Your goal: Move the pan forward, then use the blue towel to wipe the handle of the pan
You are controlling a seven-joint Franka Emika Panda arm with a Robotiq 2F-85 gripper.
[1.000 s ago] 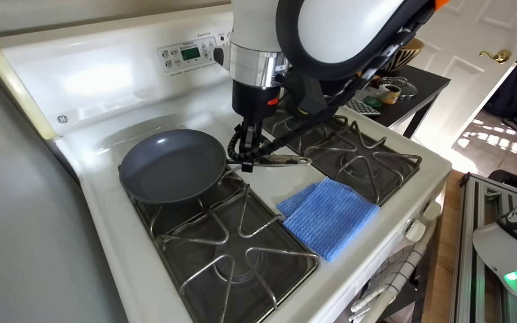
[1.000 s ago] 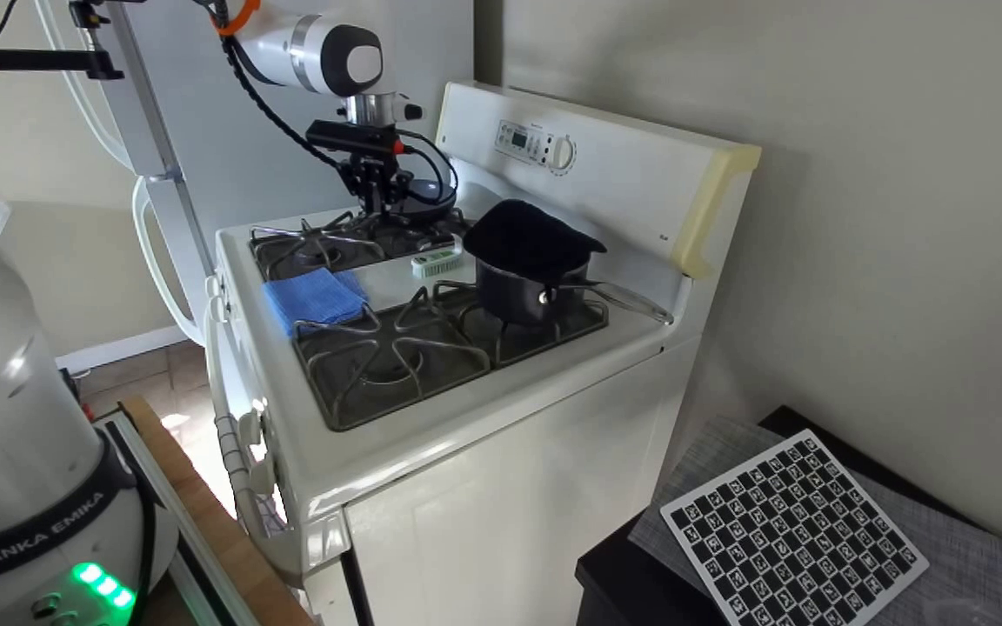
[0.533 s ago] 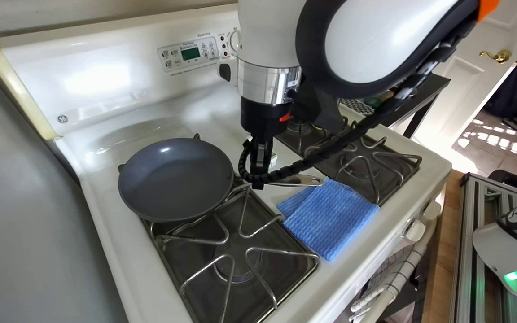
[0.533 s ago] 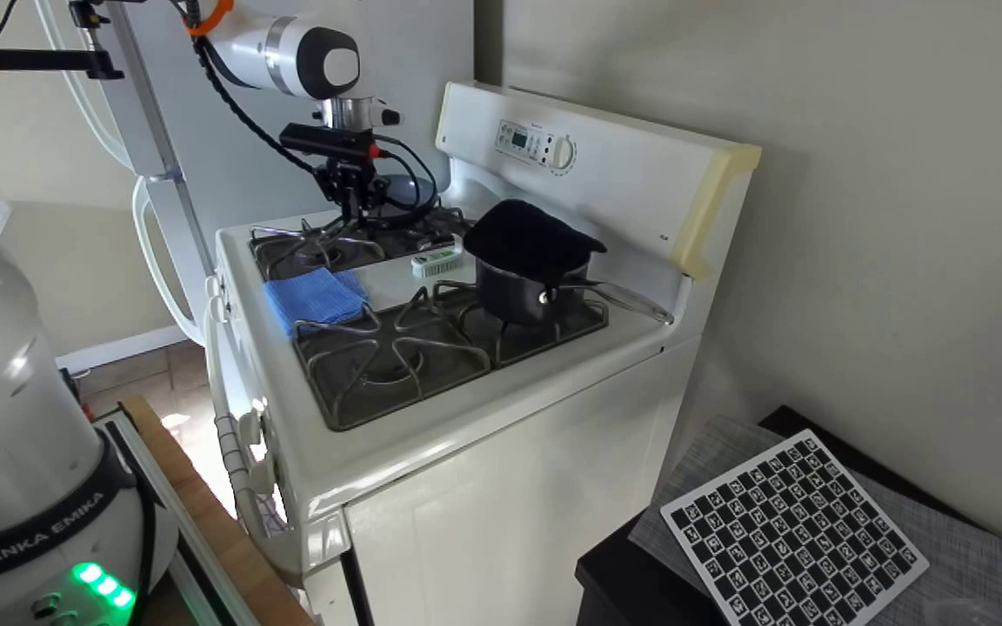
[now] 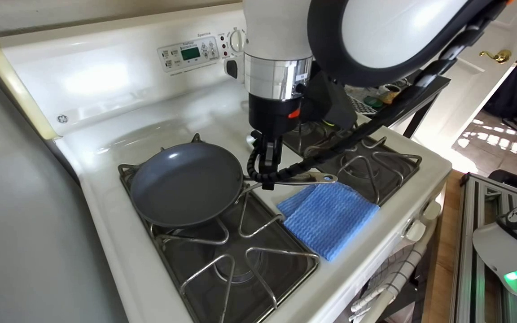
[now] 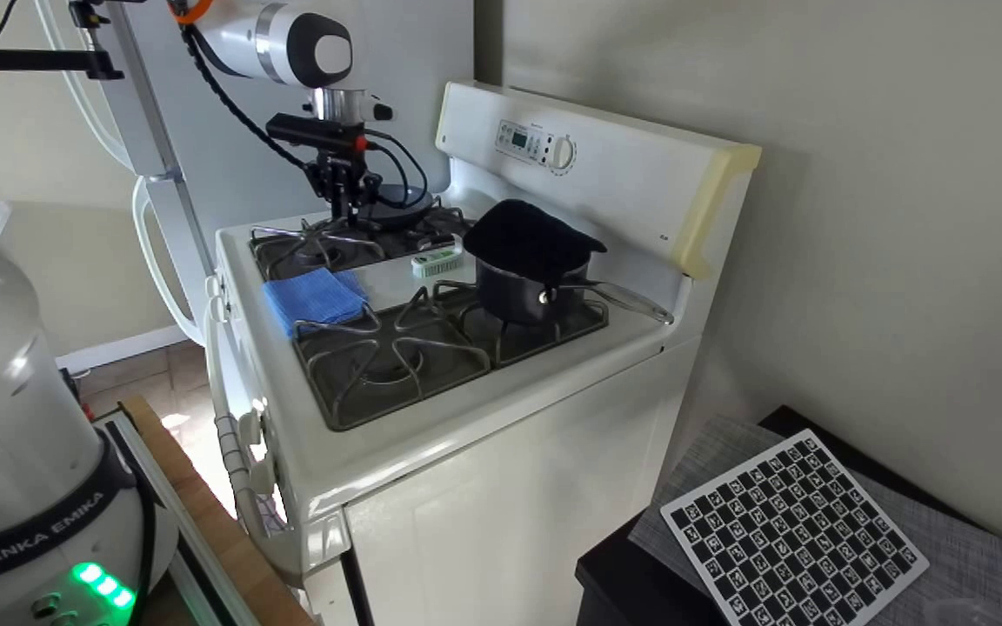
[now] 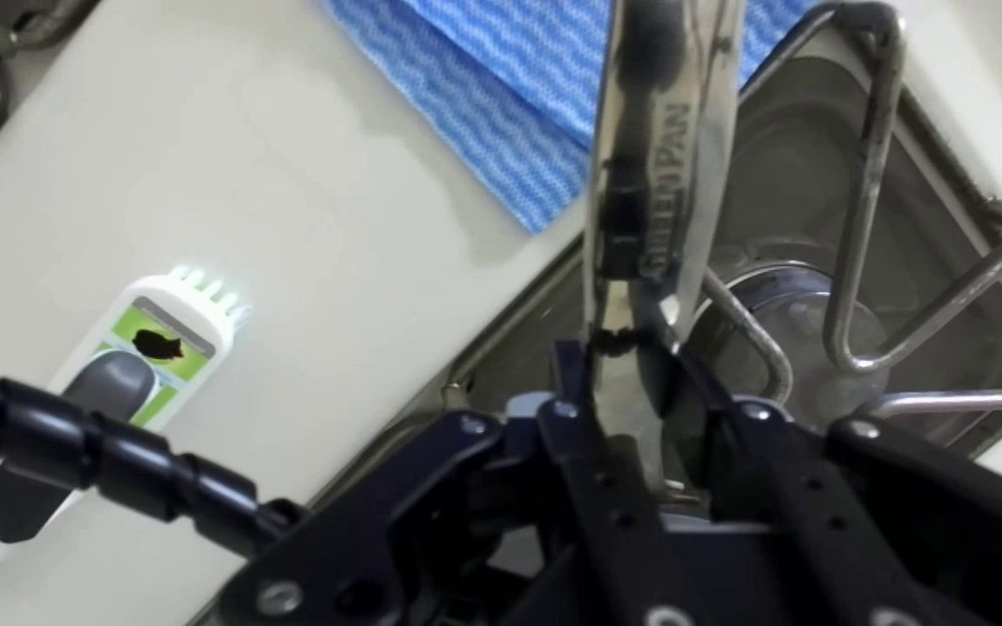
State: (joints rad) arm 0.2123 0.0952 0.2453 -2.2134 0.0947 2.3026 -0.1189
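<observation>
The pan [image 5: 186,188], dark grey and round, sits over the rear burner by the fridge side, partly behind the arm in an exterior view [image 6: 397,209]. Its silvery handle [image 5: 308,178] points toward the stove's front, the tip reaching the far edge of the blue towel [image 5: 330,220]. In the wrist view the handle [image 7: 653,156] runs up between my gripper's [image 7: 623,361] fingers, which are shut on it near the pan end. The folded towel [image 7: 501,104] lies on the white strip between the burners, partly beneath the handle's tip as seen from the wrist. Whether the pan rests fully on its grate, I cannot tell.
A white and green brush [image 7: 162,348] lies on the middle strip beside the gripper. A black pot [image 6: 514,291] with a black cloth-like thing [image 6: 527,239] on it stands on the opposite rear burner. Wire prongs of the front grate [image 5: 281,252] rise near the pan.
My gripper, the handle and the pan have moved together toward the stove's front, uncovering the rear grate's back prongs. The handle's tip has come to the towel's edge. The towel has stayed put.
</observation>
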